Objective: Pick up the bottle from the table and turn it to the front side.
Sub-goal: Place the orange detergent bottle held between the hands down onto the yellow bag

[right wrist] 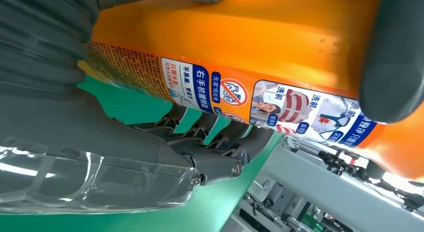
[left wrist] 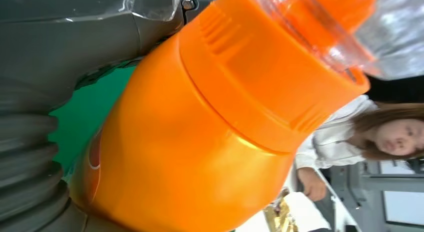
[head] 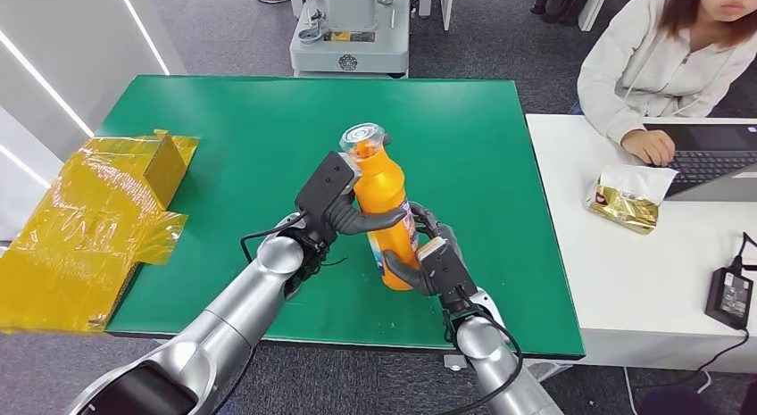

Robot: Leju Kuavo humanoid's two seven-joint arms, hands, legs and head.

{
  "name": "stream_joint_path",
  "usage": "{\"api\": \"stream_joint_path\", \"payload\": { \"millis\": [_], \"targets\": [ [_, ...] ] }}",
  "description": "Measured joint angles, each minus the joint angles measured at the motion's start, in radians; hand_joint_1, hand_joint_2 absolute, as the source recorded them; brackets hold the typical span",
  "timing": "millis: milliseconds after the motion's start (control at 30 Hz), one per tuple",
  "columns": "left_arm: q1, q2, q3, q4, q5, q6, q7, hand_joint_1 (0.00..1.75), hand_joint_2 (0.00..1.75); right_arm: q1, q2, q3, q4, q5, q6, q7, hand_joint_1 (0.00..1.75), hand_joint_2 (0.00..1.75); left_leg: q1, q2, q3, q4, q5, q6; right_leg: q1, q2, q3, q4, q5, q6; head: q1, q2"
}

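**Both robot hands holding an orange bottle over a green counter**

An orange bottle (head: pixel 386 210) with a clear cap is held nearly upright, leaning slightly, over the middle of the green counter (head: pixel 250 138). Whether its base touches the surface cannot be told. The left hand (head: pixel 344 210) grips the bottle's upper body, its grey thumb wrapped across the front. The right hand (head: pixel 428 259) grips the lower part from the other side, fingers curled around it. In the right wrist view, the bottle's printed label (right wrist: pixel 280 105), with blue and white panels and a red prohibition sign, faces that hand's palm. In the left wrist view, the ribbed orange collar (left wrist: pixel 270 87) under the cap sits very close to the camera.

Crumpled yellow wrapping (head: pixel 98 223) lies at the counter's left edge. On a white desk (head: pixel 625 281) to the right, a person (head: pixel 665 58) in a pale top types on a laptop (head: pixel 714 156), beside a small gold packet (head: pixel 625 201) and a black power adapter (head: pixel 730 297)
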State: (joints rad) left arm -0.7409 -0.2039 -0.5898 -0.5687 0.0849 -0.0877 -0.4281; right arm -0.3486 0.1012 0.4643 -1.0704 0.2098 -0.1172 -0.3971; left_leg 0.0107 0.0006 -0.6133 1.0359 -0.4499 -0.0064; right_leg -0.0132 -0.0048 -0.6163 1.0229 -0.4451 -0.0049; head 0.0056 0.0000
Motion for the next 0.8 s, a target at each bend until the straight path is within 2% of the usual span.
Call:
{"api": "stream_joint_path", "payload": {
  "millis": [67, 100, 167, 433, 467, 567, 600, 733, 800],
  "targets": [
    [-0.002, 0.002, 0.0, 0.012, 0.008, -0.012, 0.001, 1.5, 1.75, -0.001, 0.0, 0.001, 0.007, 0.0, 0.0, 0.0, 1.75, 1.75, 0.0, 0.0, 0.0, 0.0, 0.0, 0.0, 0.0, 0.0, 0.0, 0.0, 0.0, 0.0, 0.0, 0.0],
    [-0.003, 0.003, 0.0, 0.016, 0.016, -0.022, 0.001, 1.75, 1.75, -0.001, 0.0, 0.001, 0.01, 0.0, 0.0, -0.001, 1.75, 1.75, 0.0, 0.0, 0.0, 0.0, 0.0, 0.0, 0.0, 0.0, 0.0, 0.0, 0.0, 0.0, 0.0, 0.0],
    [-0.003, 0.007, 0.001, 0.021, 0.037, -0.049, 0.001, 1.75, 1.75, -0.001, 0.0, 0.001, 0.016, -0.002, -0.001, -0.005, 1.75, 1.75, 0.0, 0.0, 0.0, 0.0, 0.0, 0.0, 0.0, 0.0, 0.0, 0.0, 0.0, 0.0, 0.0, 0.0],
    [-0.003, 0.015, 0.021, 0.022, 0.107, -0.117, 0.008, 1.75, 1.75, -0.005, -0.001, 0.003, 0.036, -0.006, -0.003, -0.026, 1.45, 1.75, 0.0, 0.0, 0.0, 0.0, 0.0, 0.0, 0.0, 0.0, 0.0, 0.0, 0.0, 0.0, 0.0, 0.0],
    [-0.003, 0.015, 0.023, 0.022, 0.11, -0.118, 0.01, 1.75, 1.75, -0.007, -0.001, 0.004, 0.038, -0.006, -0.003, -0.026, 1.35, 1.75, 0.0, 0.0, 0.0, 0.0, 0.0, 0.0, 0.0, 0.0, 0.0, 0.0, 0.0, 0.0, 0.0, 0.0],
    [-0.006, 0.016, 0.029, 0.022, 0.126, -0.118, 0.01, 1.75, 1.75, -0.014, -0.001, 0.008, 0.046, -0.01, -0.008, -0.033, 0.25, 1.75, 0.0, 0.0, 0.0, 0.0, 0.0, 0.0, 0.0, 0.0, 0.0, 0.0, 0.0, 0.0, 0.0, 0.0],
    [-0.007, 0.016, 0.031, 0.022, 0.132, -0.118, 0.01, 1.75, 1.75, -0.016, -0.001, 0.009, 0.049, -0.012, -0.01, -0.036, 0.01, 1.75, 0.0, 0.0, 0.0, 0.0, 0.0, 0.0, 0.0, 0.0, 0.0, 0.0, 0.0, 0.0, 0.0, 0.0],
    [-0.016, 0.017, 0.043, 0.023, 0.145, -0.104, 0.01, 1.75, 1.75, -0.019, -0.001, 0.017, 0.051, -0.016, -0.018, -0.042, 0.0, 1.75, 0.0, 0.0, 0.0, 0.0, 0.0, 0.0, 0.0, 0.0, 0.0, 0.0, 0.0, 0.0, 0.0, 0.0],
    [-0.023, 0.021, 0.046, 0.022, 0.107, -0.055, -0.011, 1.75, 1.75, -0.009, -0.004, 0.018, 0.042, -0.015, -0.019, -0.037, 0.0, 1.75, 0.0, 0.0, 0.0, 0.0, 0.0, 0.0, 0.0, 0.0, 0.0, 0.0, 0.0, 0.0, 0.0, 0.0]
  ]
}}
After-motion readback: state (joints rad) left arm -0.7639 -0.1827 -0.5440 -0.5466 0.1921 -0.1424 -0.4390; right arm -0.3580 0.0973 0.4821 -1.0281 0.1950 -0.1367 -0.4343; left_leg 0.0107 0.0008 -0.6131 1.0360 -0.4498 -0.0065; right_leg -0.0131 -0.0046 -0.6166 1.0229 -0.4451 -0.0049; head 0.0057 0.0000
